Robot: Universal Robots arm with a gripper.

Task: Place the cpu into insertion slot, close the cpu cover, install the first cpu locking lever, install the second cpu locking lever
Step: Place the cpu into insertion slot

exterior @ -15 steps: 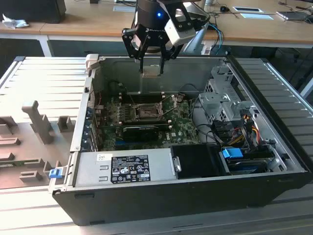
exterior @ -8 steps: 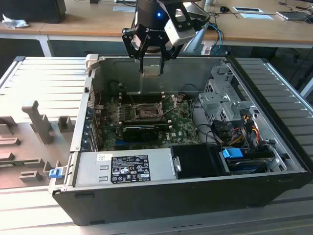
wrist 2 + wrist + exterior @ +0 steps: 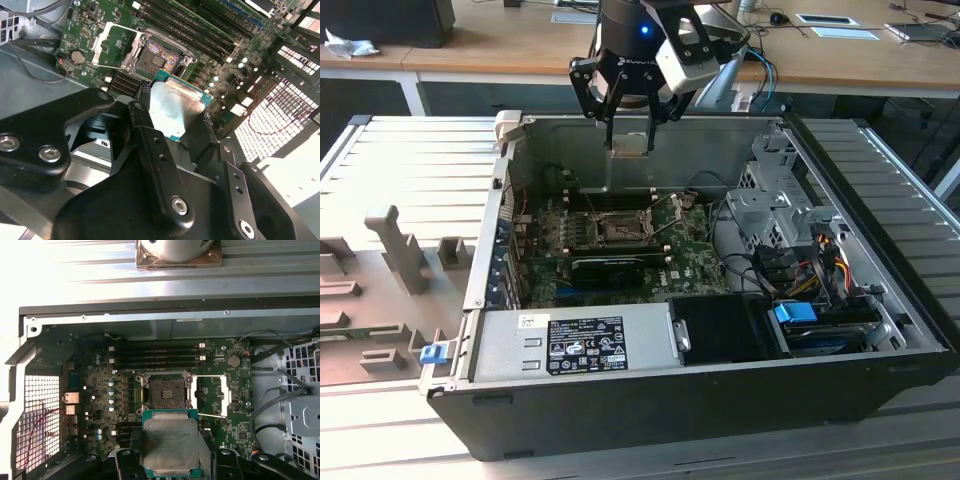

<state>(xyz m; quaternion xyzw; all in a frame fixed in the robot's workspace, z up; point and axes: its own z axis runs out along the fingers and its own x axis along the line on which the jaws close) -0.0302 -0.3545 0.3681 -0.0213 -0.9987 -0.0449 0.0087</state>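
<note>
My gripper point(image 3: 631, 139) hangs over the open computer case, shut on the cpu point(image 3: 630, 147), a thin square chip with a pale metal face. In both wrist views the cpu point(image 3: 175, 107) point(image 3: 172, 445) sits flat between the black fingers point(image 3: 144, 100), well above the motherboard. The insertion slot point(image 3: 166, 391) point(image 3: 159, 57) point(image 3: 620, 228) lies uncovered below, dark with a silvery rim. The cpu cover point(image 3: 223, 396) point(image 3: 102, 42) is swung open and lies beside the socket. Thin wire levers point(image 3: 210, 415) stand free next to it.
The case walls point(image 3: 650, 165) ring the motherboard. A power supply point(image 3: 590, 345) fills the near side, and a drive cage with cables point(image 3: 770, 205) stands at the exterior view's right. Memory slots point(image 3: 160, 355) and a black ribbed block point(image 3: 610, 265) flank the socket. A tray of grey fixtures rests outside the case.
</note>
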